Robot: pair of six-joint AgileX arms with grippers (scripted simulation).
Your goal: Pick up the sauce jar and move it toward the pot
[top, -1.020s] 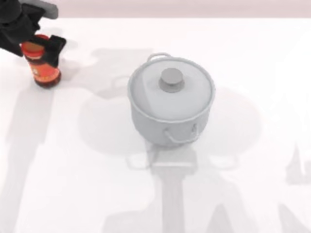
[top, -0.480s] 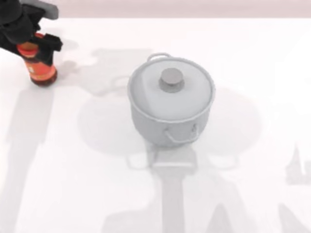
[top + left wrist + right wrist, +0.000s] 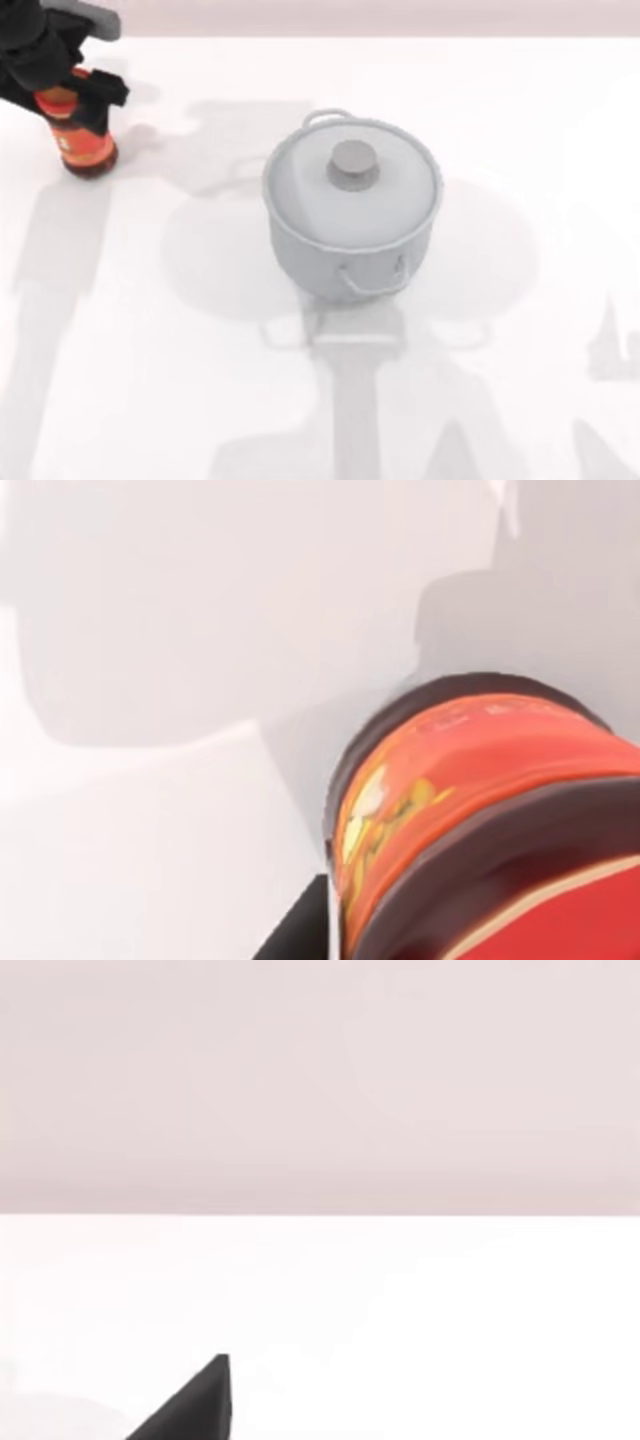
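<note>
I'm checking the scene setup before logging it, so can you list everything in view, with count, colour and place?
sauce jar: one, orange-red lid and label, dark contents; far left corner of the table, tilted, well apart from the pot.
pot: one, pale grey-white with a domed lid, round grey knob and two loop handles; near the table's middle, upright.
table: one, white, beneath both things.
left gripper: one, black; at the far left corner, its fingers closed around the jar's upper part.
right gripper: only a black tip shows in the right wrist view; absent from the top view.
</note>
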